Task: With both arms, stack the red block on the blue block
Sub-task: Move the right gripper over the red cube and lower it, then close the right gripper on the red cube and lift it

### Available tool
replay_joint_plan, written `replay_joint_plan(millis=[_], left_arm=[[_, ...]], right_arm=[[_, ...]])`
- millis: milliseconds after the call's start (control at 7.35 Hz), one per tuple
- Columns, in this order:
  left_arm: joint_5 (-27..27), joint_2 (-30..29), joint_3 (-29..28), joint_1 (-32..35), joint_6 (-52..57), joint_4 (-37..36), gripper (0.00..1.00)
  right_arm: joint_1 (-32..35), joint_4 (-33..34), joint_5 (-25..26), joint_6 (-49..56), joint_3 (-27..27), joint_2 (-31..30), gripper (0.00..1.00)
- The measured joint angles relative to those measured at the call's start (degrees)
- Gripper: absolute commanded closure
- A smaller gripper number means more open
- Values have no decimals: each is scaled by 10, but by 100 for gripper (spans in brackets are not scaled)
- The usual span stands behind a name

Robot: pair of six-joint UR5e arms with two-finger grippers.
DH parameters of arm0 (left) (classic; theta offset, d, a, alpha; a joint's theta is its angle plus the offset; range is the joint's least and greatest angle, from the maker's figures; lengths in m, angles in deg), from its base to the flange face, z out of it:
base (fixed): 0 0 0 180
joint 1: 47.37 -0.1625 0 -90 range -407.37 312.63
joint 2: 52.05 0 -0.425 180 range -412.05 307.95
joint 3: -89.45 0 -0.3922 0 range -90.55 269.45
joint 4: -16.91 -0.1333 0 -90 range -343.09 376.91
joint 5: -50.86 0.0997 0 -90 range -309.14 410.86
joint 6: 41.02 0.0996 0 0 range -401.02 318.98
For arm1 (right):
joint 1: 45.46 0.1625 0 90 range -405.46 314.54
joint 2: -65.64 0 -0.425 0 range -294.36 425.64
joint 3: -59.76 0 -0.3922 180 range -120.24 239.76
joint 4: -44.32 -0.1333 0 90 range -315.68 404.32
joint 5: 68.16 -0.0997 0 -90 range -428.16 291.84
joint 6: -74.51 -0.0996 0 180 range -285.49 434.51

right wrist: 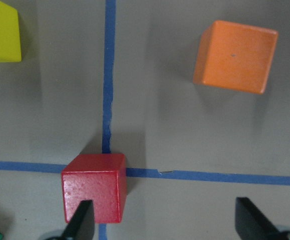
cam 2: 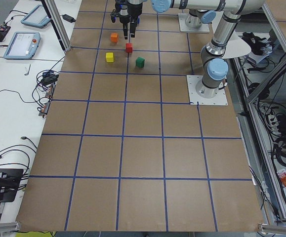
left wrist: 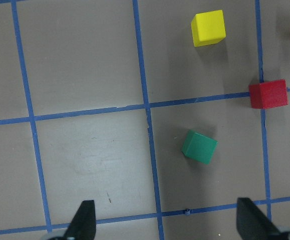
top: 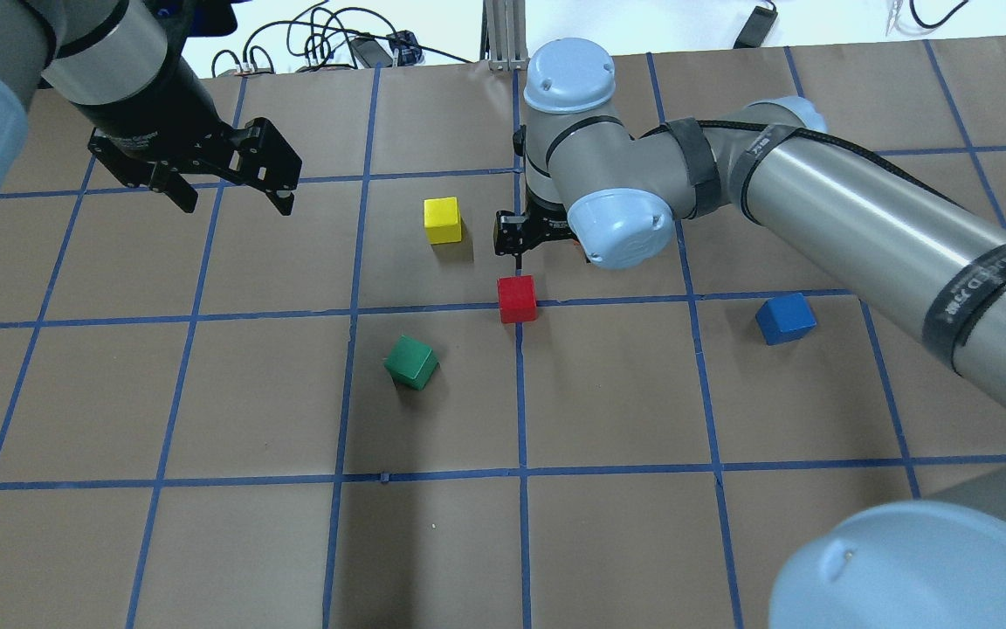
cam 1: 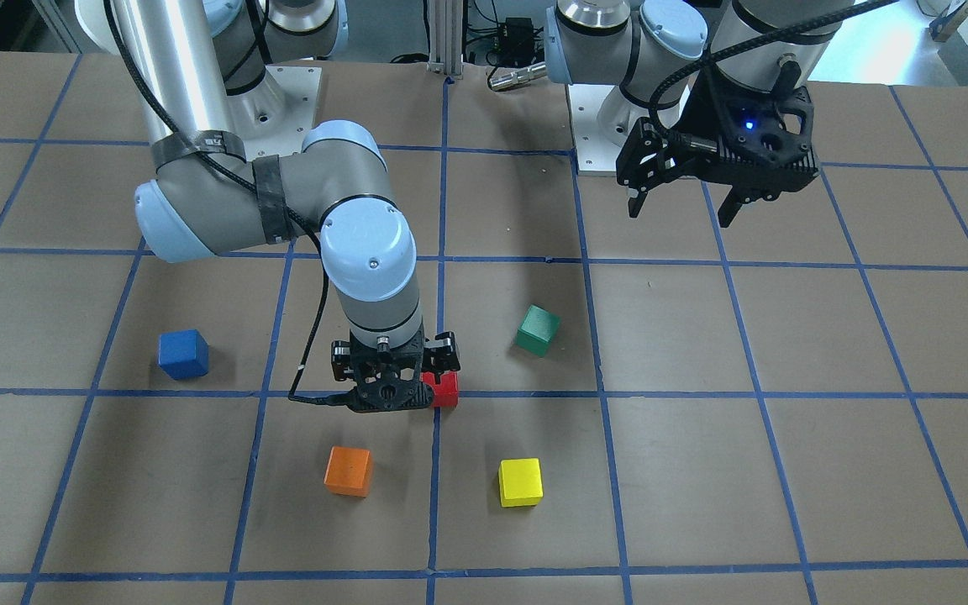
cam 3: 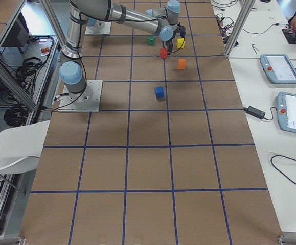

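Observation:
The red block (cam 1: 445, 391) sits on a blue tape line near the table's middle; it also shows in the overhead view (top: 517, 298) and the left wrist view (left wrist: 268, 93). My right gripper (cam 1: 394, 378) is open and empty, low beside it. In the right wrist view the red block (right wrist: 94, 192) lies under one finger (right wrist: 82, 220), off to the side of the gap. The blue block (cam 1: 183, 354) stands alone on the right arm's side, also seen from overhead (top: 785, 318). My left gripper (top: 234, 203) is open and empty, held high, far from both.
A green cube (top: 411, 362) lies tilted near the red block. A yellow cube (top: 443, 220) and an orange cube (cam 1: 348, 470) sit on the far side of it. The brown table (top: 206, 542) is marked with a blue tape grid.

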Motion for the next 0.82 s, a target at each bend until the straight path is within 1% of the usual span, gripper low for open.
replay_joint_plan(millis=[272,544,816], left_arm=[[0,-1,0,-1,0,-4,0],[0,-2,0,-2,0,-5,0],[0,-2,1,-2,0,-6,0]], right_arm=[[10,28,-12,2,0,20,0],[13,35,-41,4,1,33,0],[13,36,-47,5,9,40,0]])
